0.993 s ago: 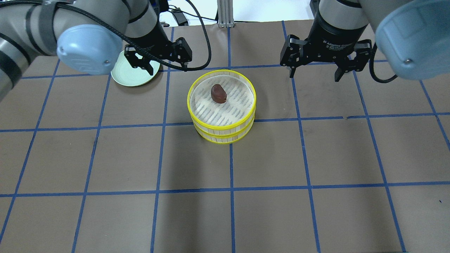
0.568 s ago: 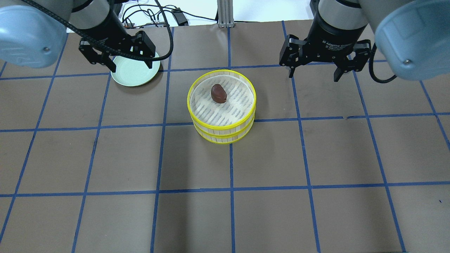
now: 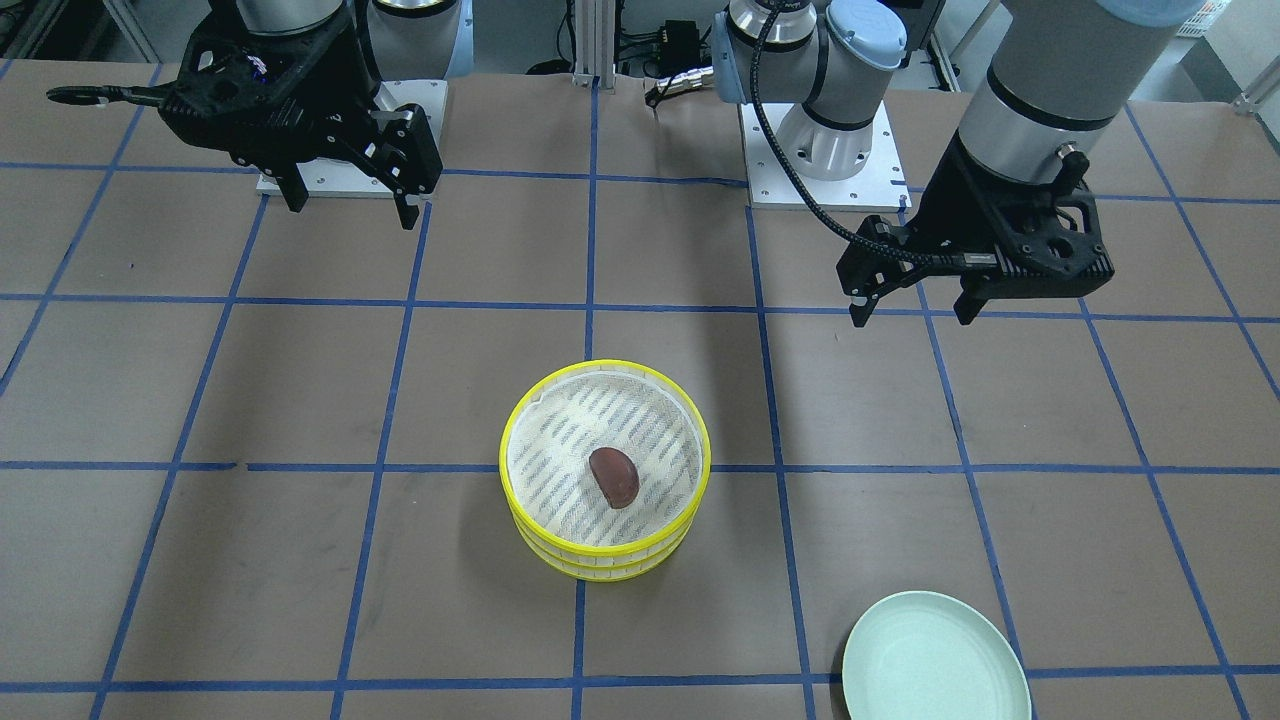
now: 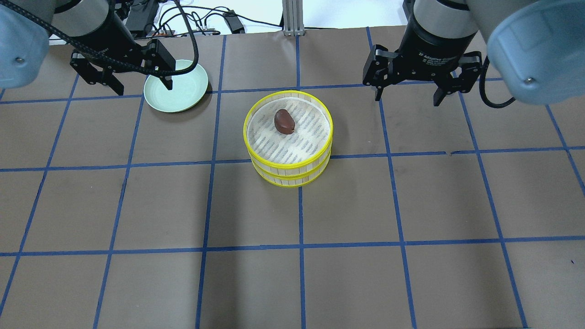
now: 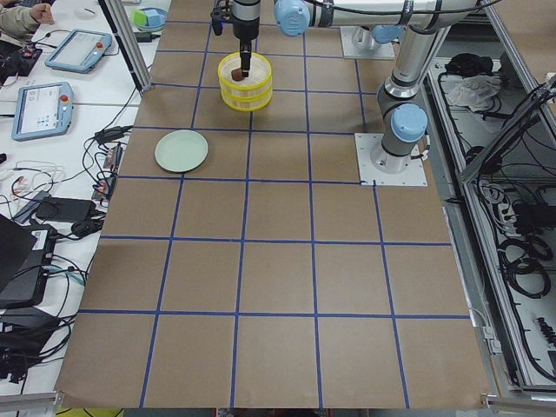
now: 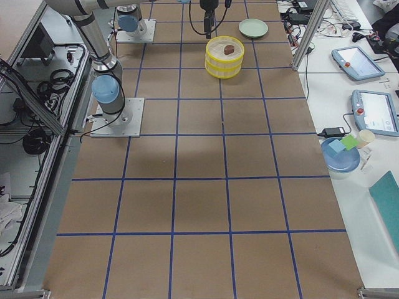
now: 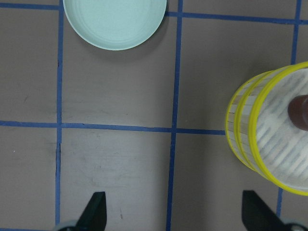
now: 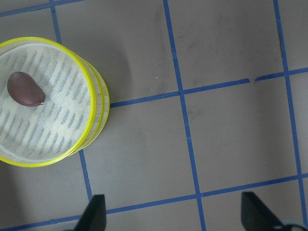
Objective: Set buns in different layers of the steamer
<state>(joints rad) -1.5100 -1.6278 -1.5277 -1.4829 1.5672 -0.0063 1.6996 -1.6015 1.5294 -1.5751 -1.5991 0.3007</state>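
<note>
The steamer (image 4: 289, 165) is two stacked yellow-rimmed trays at mid-table. It also shows in the front view (image 3: 605, 570) and both wrist views (image 7: 240, 139) (image 8: 98, 115). The dark reddish-brown bun (image 4: 284, 121) lies on the top tray's mesh and shows in the front view (image 3: 614, 476) and the right wrist view (image 8: 25, 90). The cream-white bun is hidden. My left gripper (image 4: 144, 88) is open and empty, high over bare table between the green plate and the steamer. My right gripper (image 4: 408, 100) is open and empty, raised to the right of the steamer.
A pale green plate (image 4: 176, 87) sits empty to the left of the steamer; it also shows in the front view (image 3: 935, 660) and the left wrist view (image 7: 114, 21). The brown table surface carries a blue tape grid. Cables lie past the far edge.
My left gripper has moved left, away from the steamer, toward the table's left side. It stays open. The right arm, the bun and the steamer have not moved.
</note>
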